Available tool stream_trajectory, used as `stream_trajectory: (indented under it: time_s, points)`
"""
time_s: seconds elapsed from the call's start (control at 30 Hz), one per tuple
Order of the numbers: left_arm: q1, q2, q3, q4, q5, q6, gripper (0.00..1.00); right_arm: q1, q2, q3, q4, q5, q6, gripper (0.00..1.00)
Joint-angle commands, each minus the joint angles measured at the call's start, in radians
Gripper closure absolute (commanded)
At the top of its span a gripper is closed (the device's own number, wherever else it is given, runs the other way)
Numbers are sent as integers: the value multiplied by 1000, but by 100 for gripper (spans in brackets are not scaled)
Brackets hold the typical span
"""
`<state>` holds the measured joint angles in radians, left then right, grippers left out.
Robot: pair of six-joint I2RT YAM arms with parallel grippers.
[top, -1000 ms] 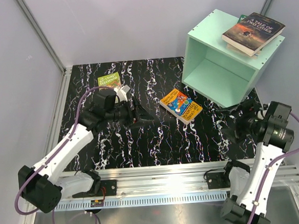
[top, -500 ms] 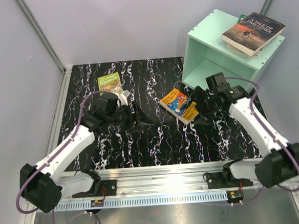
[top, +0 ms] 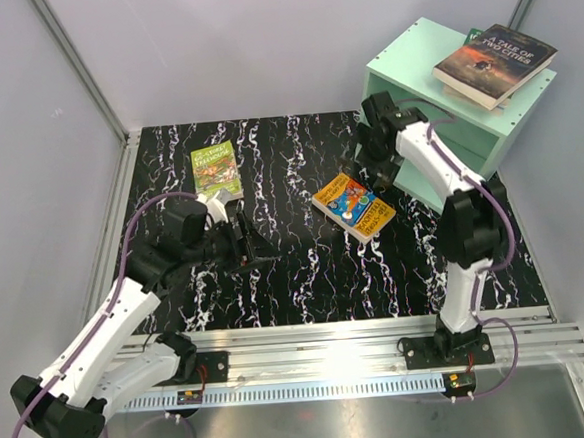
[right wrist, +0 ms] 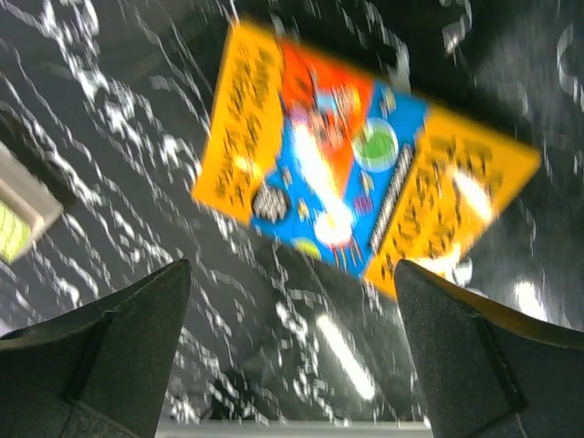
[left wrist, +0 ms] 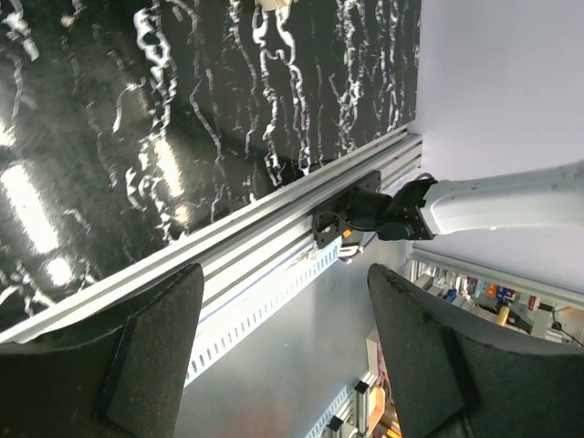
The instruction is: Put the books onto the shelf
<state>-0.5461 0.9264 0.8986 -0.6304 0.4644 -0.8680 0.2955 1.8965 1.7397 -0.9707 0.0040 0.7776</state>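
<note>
the worktop [top: 305, 268] is black with white marble veins. the shelf [top: 438, 159] is mint green. the orange book [top: 352, 207] has a blue-and-red centre. the far-left book [top: 214, 170] is lime green, the stacked book [top: 495, 61] dark.

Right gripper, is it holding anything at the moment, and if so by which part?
Nothing is held. The right gripper is open above the orange-blue book, its fingers spread wide and closed on nothing.

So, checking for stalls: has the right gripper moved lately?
Yes: the right gripper swung away from the near rail, up to the shelf front, by the orange-blue book.
</note>
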Motion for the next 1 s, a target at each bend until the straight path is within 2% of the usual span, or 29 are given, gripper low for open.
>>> stream_trajectory:
  time_s: [0.0, 0.3, 0.57, 0.97]
  points:
    - [3, -53, -21, -60, -69, -14, 25, -33, 128, 161, -74, 110, -78, 0]
    - [5, -133, -7, -156, -181, -37, 25, -143, 266, 133, 1, 67, -109, 0]
    - [6, -164, -40, -160, -225, -81, 25, -147, 326, 92, 35, 74, -144, 0]
    - [6, -115, -53, -115, -234, -88, 25, -125, 195, -230, 187, -74, -94, 2]
